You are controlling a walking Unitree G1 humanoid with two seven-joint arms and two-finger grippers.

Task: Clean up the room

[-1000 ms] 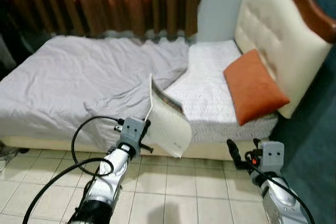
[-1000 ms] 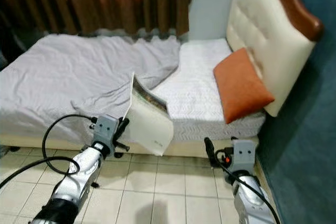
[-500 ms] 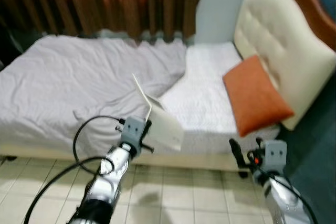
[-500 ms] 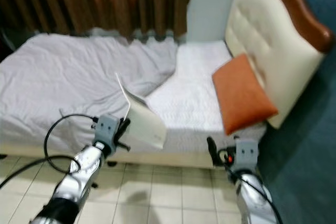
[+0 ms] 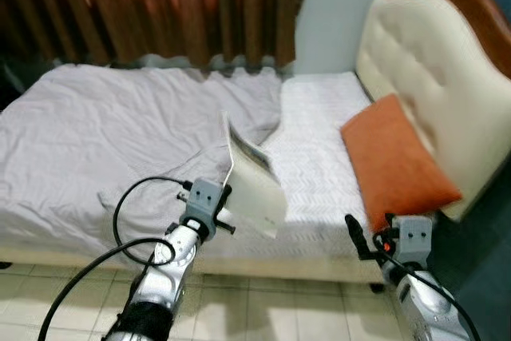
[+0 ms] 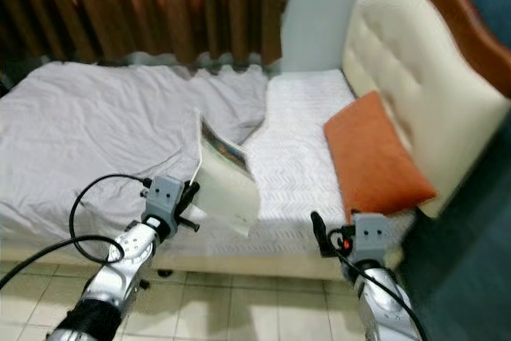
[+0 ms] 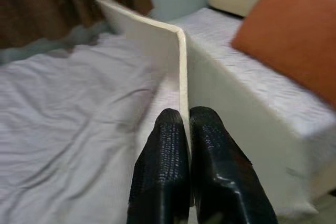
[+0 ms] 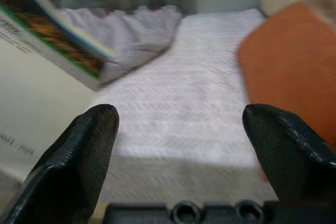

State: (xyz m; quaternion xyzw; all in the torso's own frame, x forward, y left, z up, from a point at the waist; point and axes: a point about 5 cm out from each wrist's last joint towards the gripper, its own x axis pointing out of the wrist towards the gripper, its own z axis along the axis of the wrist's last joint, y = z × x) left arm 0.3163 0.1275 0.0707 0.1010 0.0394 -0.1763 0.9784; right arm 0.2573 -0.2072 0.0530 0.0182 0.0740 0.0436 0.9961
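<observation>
Nearest, at about 7 o'clock, the left gripper point(image 7: 185, 129) has its two black fingers pressed together on the lower edge of a cream-covered book point(image 5: 254, 185), holding it upright above the bed's front edge. The book's pages are fanned slightly at the top, showing a printed colour edge. At about 5 o'clock the right gripper point(image 8: 178, 129) hangs in front of the mattress with its fingers spread wide apart and nothing between them. Past both grippers lies the bed point(image 5: 319, 133), its white mattress bare on the right half. A rumpled grey sheet point(image 5: 96, 133) covers the left half, toward 10 o'clock. At 2 o'clock an orange pillow point(image 5: 398, 164) leans against the cream padded headboard point(image 5: 431, 77). Farthest, at 12 o'clock, hang brown curtains point(image 5: 160, 5).
</observation>
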